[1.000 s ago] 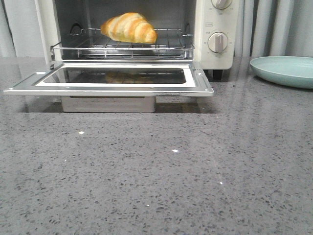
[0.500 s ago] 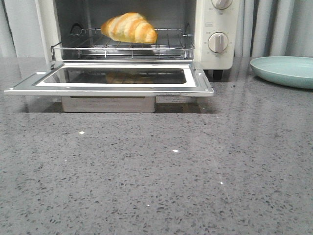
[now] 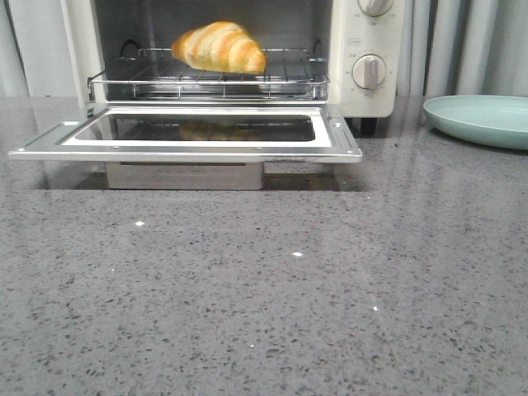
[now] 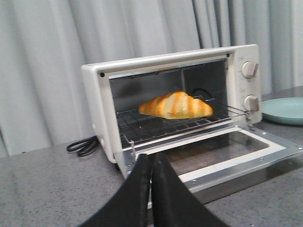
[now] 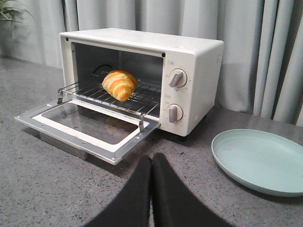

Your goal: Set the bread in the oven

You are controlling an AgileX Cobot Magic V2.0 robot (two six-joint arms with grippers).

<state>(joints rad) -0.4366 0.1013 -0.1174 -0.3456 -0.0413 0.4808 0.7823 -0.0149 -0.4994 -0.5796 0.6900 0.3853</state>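
Nothing is changing since the earlier front views beyond a very slight shift of the whole view: the croissant-shaped bread (image 3: 219, 47) is keeping its place and the door is staying down. The cream-white toaster oven (image 5: 191, 80) is standing on the grey speckled counter (image 3: 272, 297) with its glass door (image 3: 186, 132) lying open. The pale green plate (image 5: 258, 161) is sitting near the oven, on its knob side. The bread is lying on the oven's wire rack (image 4: 156, 126). The left gripper (image 4: 151, 163) is showing its black fingers pressed together, holding nothing, apart from the oven; the right gripper (image 5: 151, 163) is likewise pressed together, holding nothing.
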